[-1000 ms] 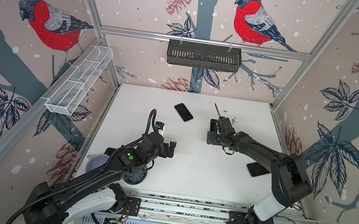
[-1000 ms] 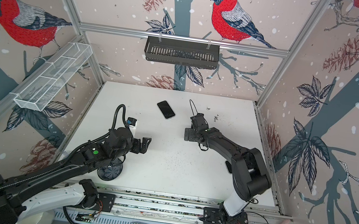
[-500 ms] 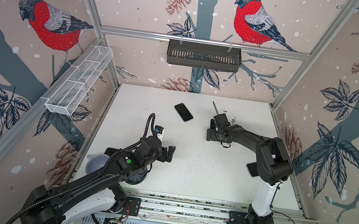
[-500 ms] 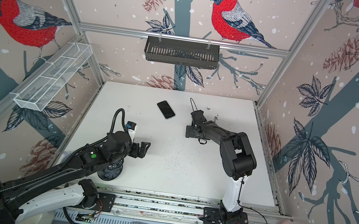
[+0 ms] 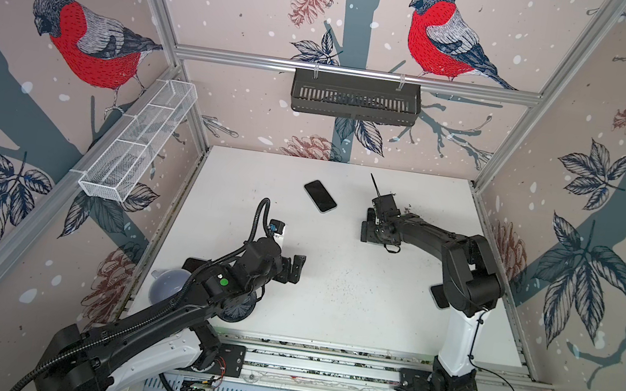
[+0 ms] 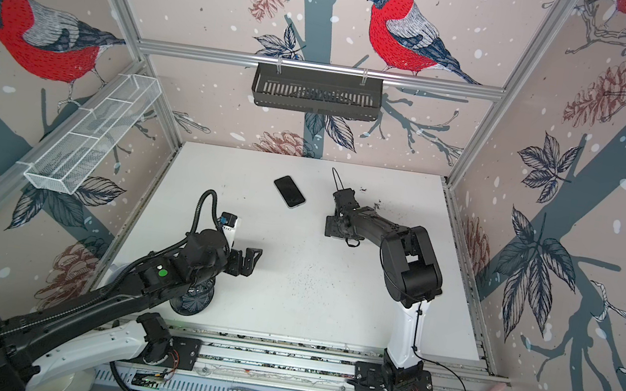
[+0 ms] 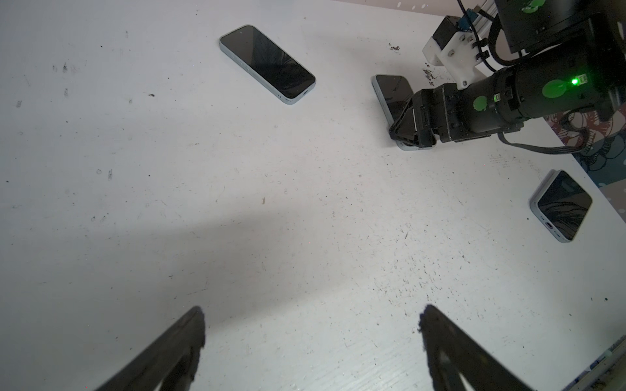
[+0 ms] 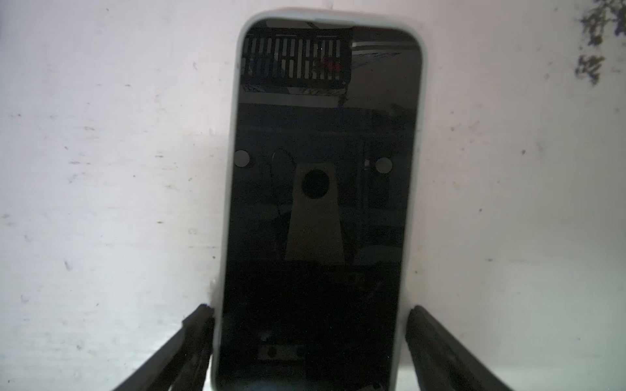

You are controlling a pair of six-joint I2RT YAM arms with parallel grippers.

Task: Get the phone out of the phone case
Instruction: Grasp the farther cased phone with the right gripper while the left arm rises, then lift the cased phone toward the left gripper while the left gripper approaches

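Note:
A dark-screened phone (image 8: pixel 321 203) in a pale phone case (image 8: pixel 411 216) lies flat on the white table (image 5: pixel 351 294). My right gripper (image 8: pixel 310 325) is low over its near end and open, one finger (image 8: pixel 196 338) against the case's edge and the other a small gap off it. In both top views that gripper (image 5: pixel 371 230) (image 6: pixel 334 227) hides most of this phone; the left wrist view shows the phone's far end (image 7: pixel 393 91) past the gripper (image 7: pixel 403 132). My left gripper (image 7: pixel 311 325) hangs open and empty over bare table at front left (image 5: pixel 294 267) (image 6: pixel 251 259).
A second cased phone (image 5: pixel 320 196) (image 7: pixel 267 64) lies back centre, a third (image 7: pixel 560 206) by the right arm's elbow (image 5: pixel 438 297). Dark crumbs (image 5: pixel 406 208) dot the back right. A pale funnel (image 5: pixel 167 288) and a black disc (image 5: pixel 239 311) sit under the left arm.
The right arm's elbow has folded up and back while its gripper stayed over the phone, and its jaws have narrowed a little. The left gripper has drifted slightly toward the front.

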